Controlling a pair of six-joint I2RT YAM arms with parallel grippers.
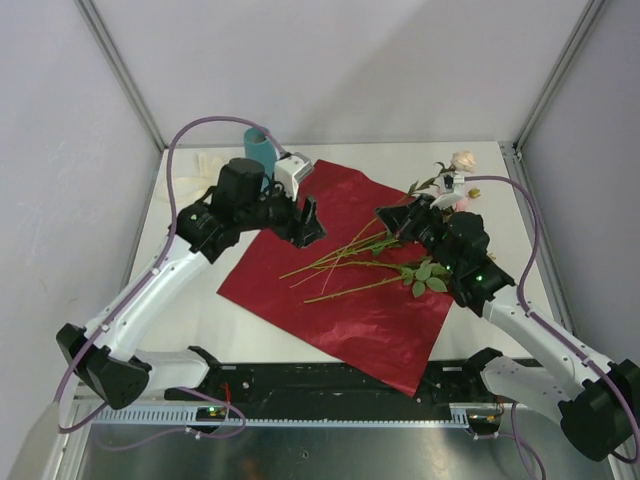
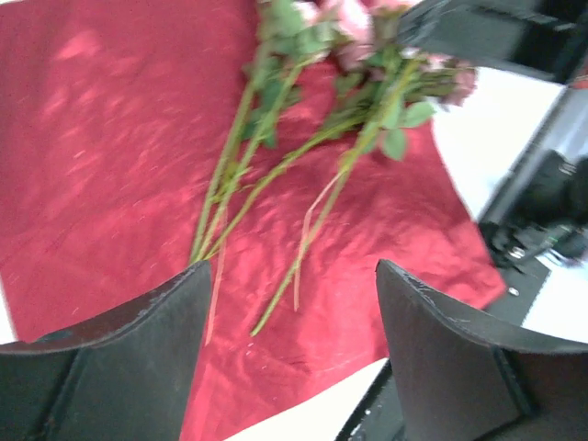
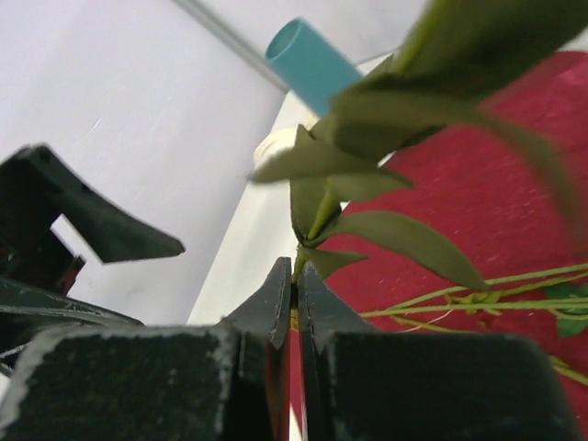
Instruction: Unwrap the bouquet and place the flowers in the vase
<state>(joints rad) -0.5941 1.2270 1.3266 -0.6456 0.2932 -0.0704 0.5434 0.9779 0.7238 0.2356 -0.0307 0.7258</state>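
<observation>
Flowers: laid loose on spread wrapping paper. Right gripper: clamped tight on one leafy stem. Left gripper: wide apart, nothing held. Vase: back left, upright. Stem is best raised vertical, cut end lowered first.

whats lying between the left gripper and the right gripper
In the top view, flat red wrapping paper fills the stretch between left gripper and right gripper, with the flowers' green stems lying on it. The left wrist view confirms this.
</observation>
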